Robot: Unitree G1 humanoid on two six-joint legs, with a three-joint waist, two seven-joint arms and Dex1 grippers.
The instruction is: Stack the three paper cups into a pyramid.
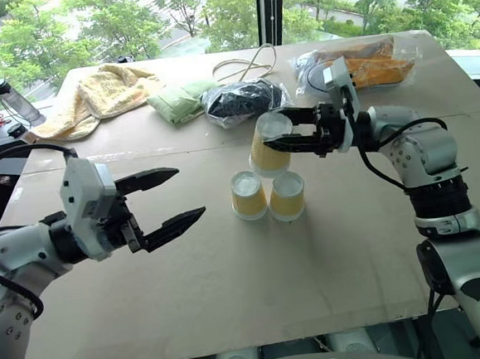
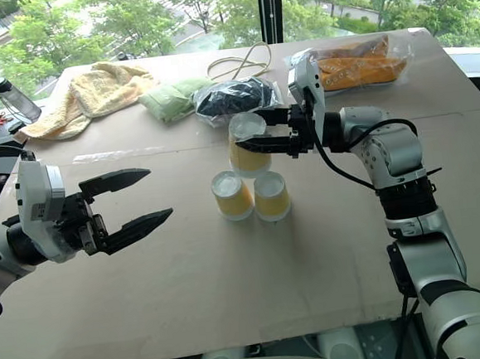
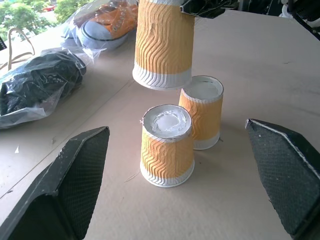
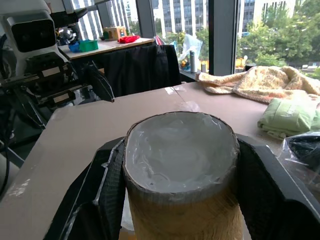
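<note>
Gripping 1 inverted cup, the right gripper (image 1: pixel 290 134) holds it in the air just above the 2 on the table.

Its 2 black fingers (image 4: pixel 95 200) pinch the third cup (image 1: pixel 269 146) by its sides near the white base, which faces up; the cup hangs clear of the board, its rim close over the base pair without visibly touching them. Below it, 2 paper cups (image 1: pixel 268 195) stand upside down and side by side, touching, on the brown table (image 1: pixel 232 288). On the robot's left side the left gripper (image 1: pixel 164 204) hovers with fingers spread wide and empty, pointing toward the pair. Behind the cups lie a black bagged bundle (image 1: pixel 242 101), a green cloth (image 1: pixel 180 99), a yellow towel (image 1: pixel 100 95) and a bag of orange items (image 1: pixel 368 63).
</note>
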